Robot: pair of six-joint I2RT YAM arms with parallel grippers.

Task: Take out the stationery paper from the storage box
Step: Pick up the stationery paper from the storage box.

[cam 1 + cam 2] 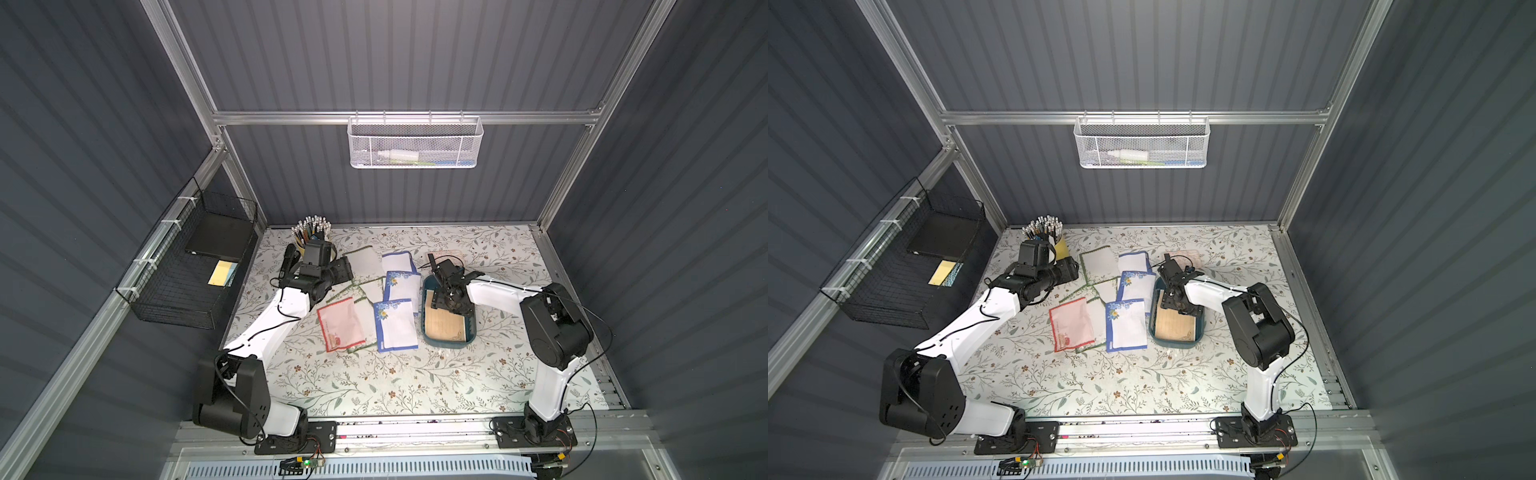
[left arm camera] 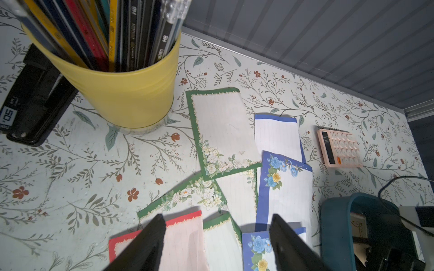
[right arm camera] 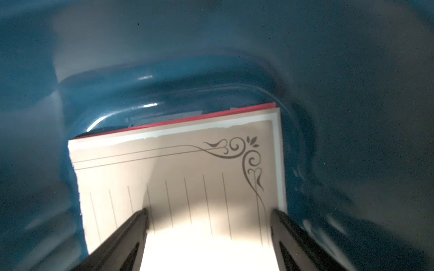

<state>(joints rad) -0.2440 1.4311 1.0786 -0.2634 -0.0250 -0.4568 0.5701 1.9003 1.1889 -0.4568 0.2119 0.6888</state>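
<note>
Right claw (image 1: 437, 298) tipped down into the far end of the teal box (image 1: 451, 343) in both top views, spread of the jaws not readable from there. Tan sheet (image 1: 446, 326) flat inside that box, on the right half of the flowered table (image 1: 374, 386). Just left of the box, loose on the table and overlapping: blue-flowered sheets (image 1: 395, 326), a red-bordered sheet (image 1: 340, 324), green-bordered sheets (image 1: 365, 259). Left claw (image 1: 347, 270) above the far end of that spread, near the pencils (image 1: 313, 226). From the left wrist: left claw (image 2: 216, 219) wide, nothing between the fingers, hanging over red, green and blue paper alike; yellow cup (image 2: 129, 93) holding the pencils off to one side; pink calculator (image 2: 338, 147) beyond the paper, apart from it; box rim at the frame's edge. From the right wrist: right claw (image 3: 209, 212) wide, gripping nothing, fingertips (image 3: 141, 215) low over the tan sheet, touching or not impossible to tell; a red-edged sheet (image 3: 211, 113) peeking out beneath the tan one; teal wall close all around, blurred.
</note>
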